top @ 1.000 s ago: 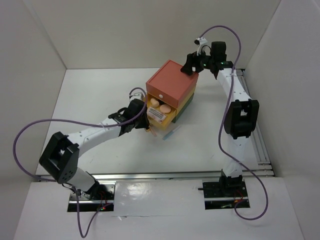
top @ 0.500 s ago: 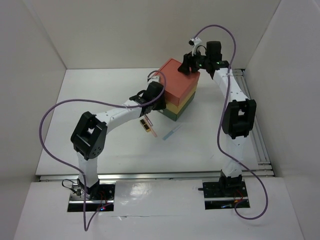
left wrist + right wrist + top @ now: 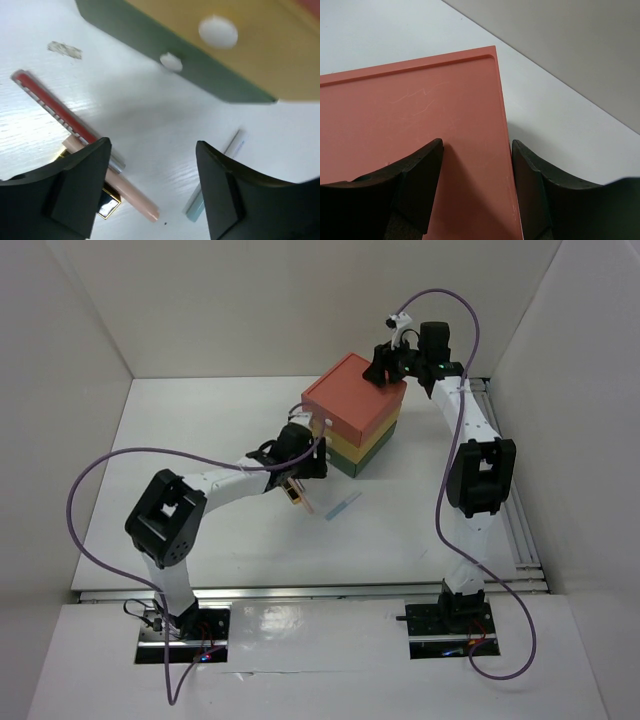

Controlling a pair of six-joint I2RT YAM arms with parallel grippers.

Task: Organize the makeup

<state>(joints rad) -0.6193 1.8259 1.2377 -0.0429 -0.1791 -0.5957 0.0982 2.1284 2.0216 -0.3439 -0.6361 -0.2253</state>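
L gripper at drawer box front, lipstick tubes & blue stick just beside it; R gripper at box's rear top.

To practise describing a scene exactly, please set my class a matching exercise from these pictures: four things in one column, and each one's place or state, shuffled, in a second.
Column one:
1. left gripper
2. right gripper
3. blue stick
4. yellow drawer

Column two:
A. shut, just under the coral top
B. open, above the red stick
C. lying on the table in front of the drawer box
D. open, at the coral top's far corner

Pairs: 1-B, 2-D, 3-C, 4-A
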